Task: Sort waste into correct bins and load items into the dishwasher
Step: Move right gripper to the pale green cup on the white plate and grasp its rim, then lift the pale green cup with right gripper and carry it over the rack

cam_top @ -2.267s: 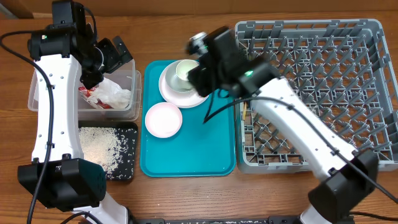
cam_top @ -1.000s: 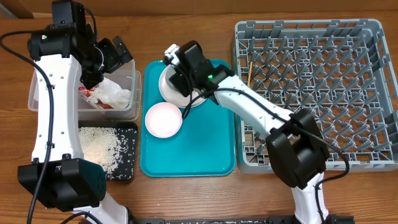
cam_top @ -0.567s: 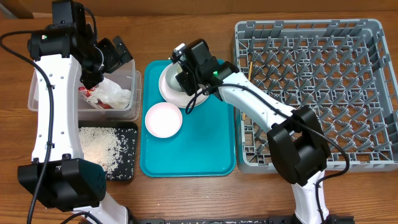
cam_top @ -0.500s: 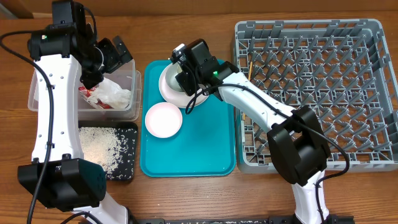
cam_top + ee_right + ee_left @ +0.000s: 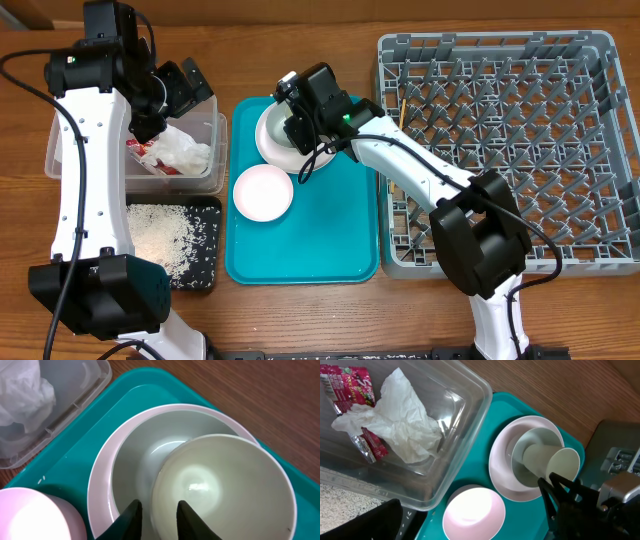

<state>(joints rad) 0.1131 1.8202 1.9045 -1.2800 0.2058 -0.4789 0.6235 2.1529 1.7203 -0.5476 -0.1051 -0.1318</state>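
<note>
While the teal tray lay at the middle of the bench, a whitish-pink plate sat at its far end with a pale bowl on it. The cup leaned on its side inside that bowl, mouth turned toward the right arm. A second small bowl stood just beside the plate on the tray. Left of the tray, the clear tub held the red wrapper and the crumpled tissue, and the black tray nearer the robot carried the rice grains. The grey dish rack stood to the right, with chopsticks among its pegs near the left edge. The right arm stretched from the rack side over the tray, its right tool astride the cup's rim. One finger was inside the mouth and the other between cup and bowl wall, the jaws narrowed but apart; whether either pressed on the cup was unclear. The left arm stood bent over the tub, the left tool spread wide and holding nothing. From overhead, the right wrist hid the cup and most of the bowl.
</note>
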